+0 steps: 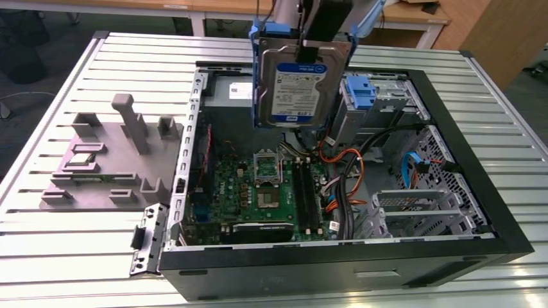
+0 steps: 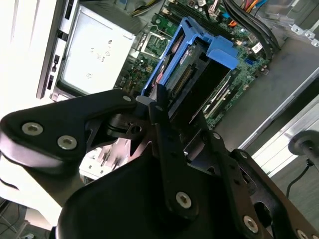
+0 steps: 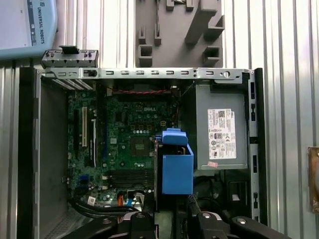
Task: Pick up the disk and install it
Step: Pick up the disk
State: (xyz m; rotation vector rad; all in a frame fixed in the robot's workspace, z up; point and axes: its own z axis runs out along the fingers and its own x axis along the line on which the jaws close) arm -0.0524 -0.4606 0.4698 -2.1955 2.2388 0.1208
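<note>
So the gripper point(image 2: 148, 103) is clamped down on the disk point(image 1: 293, 86), holding it upright by its top end with the label showing in the exterior view. The disk hangs in the air above the open computer case point(image 1: 342, 269), over the motherboard point(image 1: 256, 192) and near the grey power supply point(image 3: 222, 124) inside that case. The fingers point(image 2: 164, 139) seem to pinch the blue carrier rail, but it's cluttered there.

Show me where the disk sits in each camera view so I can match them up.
Exterior view: the disk hangs upright over the open case, label toward the camera.
Second wrist view: the disk, edge-on in its blue carrier, over the motherboard.
First wrist view: the disk, end-on, beside the power supply.
Shared landmark: the motherboard.
</note>
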